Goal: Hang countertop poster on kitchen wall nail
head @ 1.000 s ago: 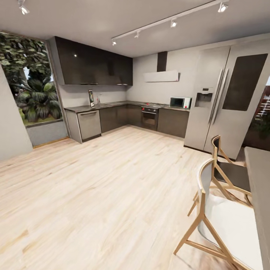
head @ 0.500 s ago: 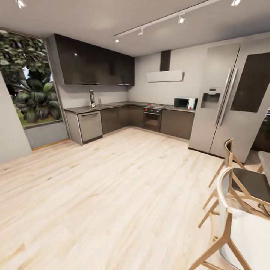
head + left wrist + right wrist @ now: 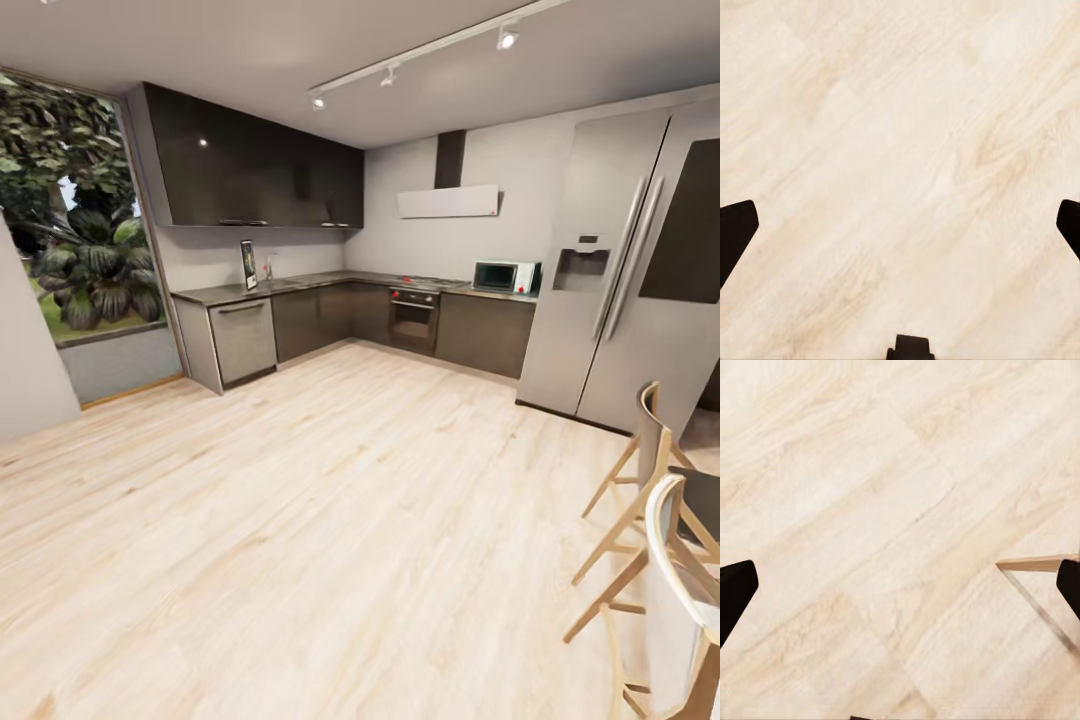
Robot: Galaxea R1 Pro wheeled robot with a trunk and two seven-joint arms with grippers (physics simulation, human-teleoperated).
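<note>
Far across the room, the poster (image 3: 247,264) stands upright on the grey kitchen countertop (image 3: 300,284), leaning at the wall beside the chrome tap (image 3: 266,267). It looks tiny from here and its picture is not readable. The wall nails are too small to make out. In the left wrist view my left gripper (image 3: 900,232) is open, its dark fingertips (image 3: 733,236) wide apart over bare wood floor. In the right wrist view my right gripper (image 3: 900,592) is open too, with nothing between its fingertips (image 3: 733,591) but floorboards and a chair leg (image 3: 1035,562).
Light wood floor (image 3: 300,500) stretches from me to the dark grey cabinets (image 3: 310,315). Two wooden chairs (image 3: 660,520) stand close at the right. A large steel fridge (image 3: 625,280) is at the back right, with an oven (image 3: 412,320) and a microwave (image 3: 500,275) left of it. A big window (image 3: 70,220) fills the left.
The head view has swung slightly to the left and moved forward: the kitchen sits slightly larger, and the chairs have slid towards the right edge. The poster has not moved on the countertop.
</note>
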